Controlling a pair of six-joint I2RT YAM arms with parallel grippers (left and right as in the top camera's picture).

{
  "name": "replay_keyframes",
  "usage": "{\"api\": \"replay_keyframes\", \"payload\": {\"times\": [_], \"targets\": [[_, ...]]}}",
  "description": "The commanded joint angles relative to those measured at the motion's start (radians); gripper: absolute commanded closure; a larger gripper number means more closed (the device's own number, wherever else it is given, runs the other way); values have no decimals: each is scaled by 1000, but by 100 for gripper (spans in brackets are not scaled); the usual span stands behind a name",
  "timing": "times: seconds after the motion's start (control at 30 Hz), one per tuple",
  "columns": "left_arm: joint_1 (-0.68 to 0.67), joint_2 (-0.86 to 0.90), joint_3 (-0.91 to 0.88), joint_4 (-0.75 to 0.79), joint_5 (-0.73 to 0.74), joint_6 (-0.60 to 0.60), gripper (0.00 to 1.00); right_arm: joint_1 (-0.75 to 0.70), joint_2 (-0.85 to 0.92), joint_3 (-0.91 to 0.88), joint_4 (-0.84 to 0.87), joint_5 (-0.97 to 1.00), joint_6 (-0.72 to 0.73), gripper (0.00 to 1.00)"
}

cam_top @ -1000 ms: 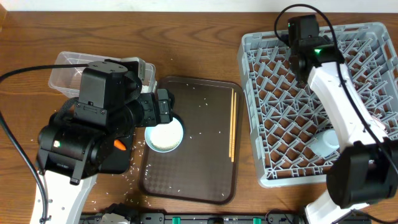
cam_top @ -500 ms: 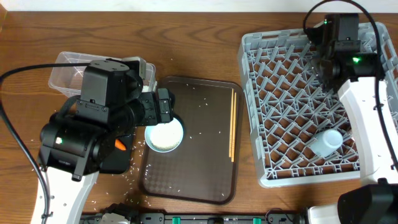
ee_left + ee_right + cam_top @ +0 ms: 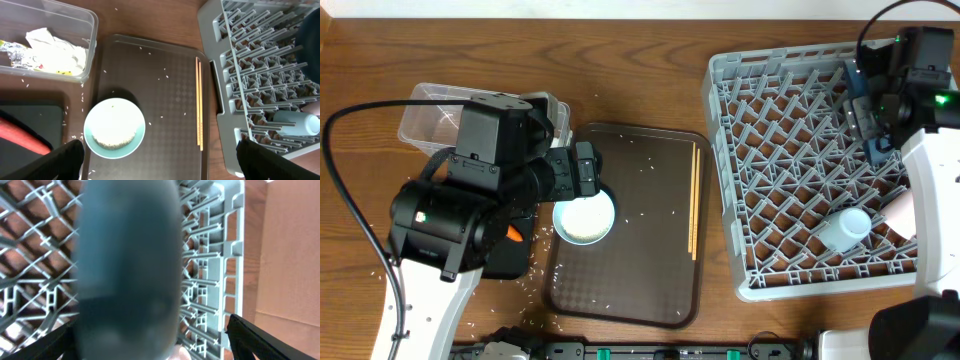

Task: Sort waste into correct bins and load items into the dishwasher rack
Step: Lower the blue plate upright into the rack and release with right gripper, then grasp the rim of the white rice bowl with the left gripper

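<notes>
Moved: right arm [image 3: 930, 150] is now reaching over the far right corner of the dishwasher rack [image 3: 720, 200], having swung there from its middle; left arm [image 3: 450, 220] is keeping its place.
Right pincer [image 3: 152, 322]: fingers are standing apart, clamping nothing.
Dark blue dish [image 3: 127, 255]: blurred, appearing to stand on edge in the rack, between those fingers.
Left pincer [image 3: 160, 150]: hanging wide open above the white bowl [image 3: 90, 135].
Handling, bowl: probably stiff, breakable, slick-glazed, filled, so needing level carrying; the rim is offering the best hold.
</notes>
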Motion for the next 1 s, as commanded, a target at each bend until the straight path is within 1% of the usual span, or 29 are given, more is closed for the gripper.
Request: {"api": "replay_keyframes", "payload": {"times": [0.0, 0.1, 0.3, 0.5, 0.7, 0.83, 0.9, 0.97], "targets": [[-2, 17, 18, -2, -5, 6, 2, 5, -41, -2, -24, -81, -5, 17], [-2, 27, 18, 3, -5, 6, 2, 13, -43, -2, -34, -96, 6, 16], [-2, 40, 18, -8, -5, 6, 2, 13, -49, -2, -35, -151, 15, 19], [-2, 40, 18, -9, -5, 6, 2, 14, -122, 12, -29, -156, 18, 15], [-2, 40, 18, 1, -5, 7, 2, 14, -249, 12, -6, -169, 95, 12], [-2, 40, 18, 10, -5, 16, 2, 14, -316, 12, -12, -264, 143, 11], [-2, 40, 18, 23, -5, 33, 2, 14, -336, 12, -18, -311, 199, 11], [-2, 40, 18, 33, -5, 42, 2, 14, -351, 12, -31, -354, 292, 12]]}}
